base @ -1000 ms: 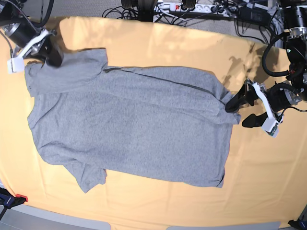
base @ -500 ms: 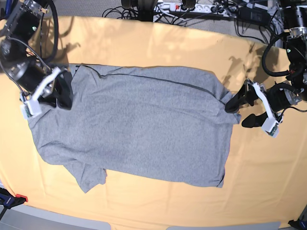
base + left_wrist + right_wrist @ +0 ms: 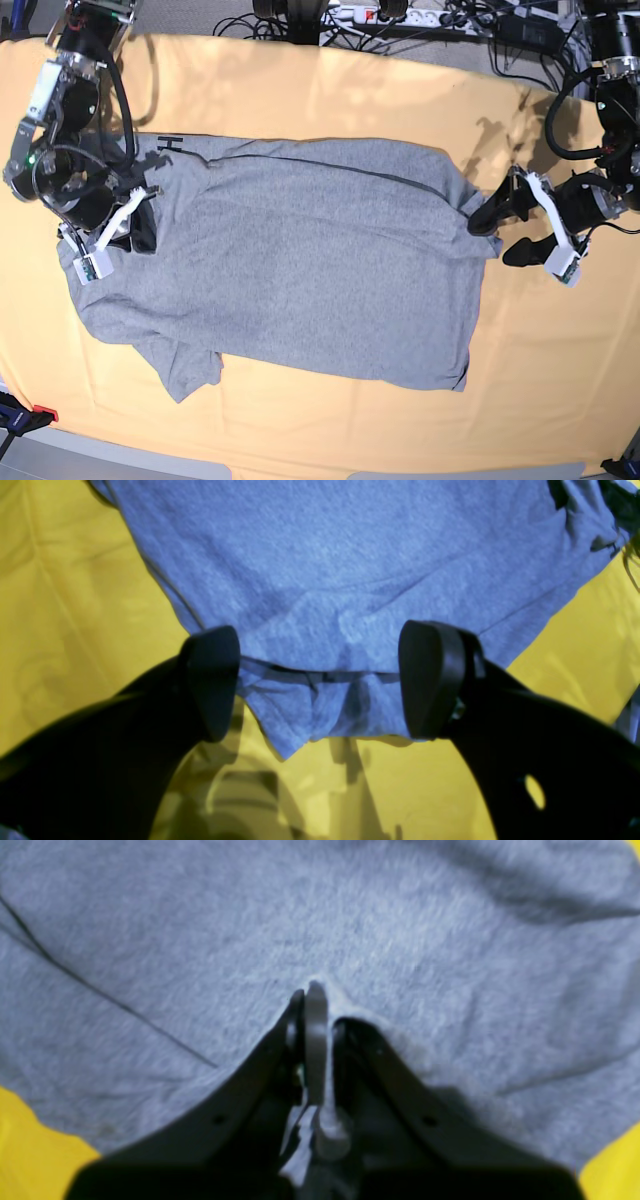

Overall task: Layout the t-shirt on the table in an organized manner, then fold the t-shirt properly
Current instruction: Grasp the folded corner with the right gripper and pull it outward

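Grey t-shirt [image 3: 290, 260] lies spread on the yellow table [image 3: 330, 90], plain side up. The right gripper [image 3: 312, 1005] pinches a fold of cloth tight near one sleeve, likely to tug it flat. The left gripper [image 3: 320, 680] waits wide apart over the shirt's other edge, holding nothing.

Black "H" on t-shirt [image 3: 300, 260] edge

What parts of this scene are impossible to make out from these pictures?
- Black lettering on the t-shirt: base view shows only a bit at the folded top-left edge; the rest is hidden underneath.
- Right gripper: wrist view is blurred; how much cloth it pinches is unclear.
- Table: cut off by the frame edges.
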`<act>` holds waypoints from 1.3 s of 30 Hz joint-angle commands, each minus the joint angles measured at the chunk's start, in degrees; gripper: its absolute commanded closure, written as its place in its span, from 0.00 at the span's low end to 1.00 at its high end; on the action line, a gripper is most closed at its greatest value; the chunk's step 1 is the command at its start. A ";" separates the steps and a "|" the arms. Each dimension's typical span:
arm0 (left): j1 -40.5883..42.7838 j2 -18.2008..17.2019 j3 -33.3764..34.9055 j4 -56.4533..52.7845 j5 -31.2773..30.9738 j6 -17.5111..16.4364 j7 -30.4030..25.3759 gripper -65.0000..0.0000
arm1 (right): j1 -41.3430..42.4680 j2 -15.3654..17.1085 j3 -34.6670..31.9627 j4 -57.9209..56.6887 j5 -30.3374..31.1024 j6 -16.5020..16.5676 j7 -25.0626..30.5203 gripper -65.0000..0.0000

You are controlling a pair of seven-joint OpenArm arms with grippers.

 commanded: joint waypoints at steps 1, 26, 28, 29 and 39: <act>-0.79 -0.96 -0.44 0.76 -1.03 -0.15 -1.11 0.24 | 2.19 0.85 0.26 -0.13 0.13 0.30 1.73 1.00; -0.81 -0.98 -3.28 0.76 -0.70 0.92 -1.11 0.24 | 5.46 3.15 0.28 0.66 -12.79 -15.13 3.34 0.42; -0.81 -0.96 -5.14 0.76 -0.70 1.90 -1.11 0.24 | 5.29 4.37 0.42 3.63 -12.70 -13.86 1.90 0.42; -0.79 -0.96 -6.10 0.76 -0.70 2.27 -1.07 0.24 | 4.98 5.03 0.92 5.44 -12.50 -13.51 1.07 0.42; -0.57 -0.98 -10.71 0.76 -0.52 3.34 1.53 0.24 | -9.22 7.48 14.43 12.90 1.03 -8.72 -3.39 0.42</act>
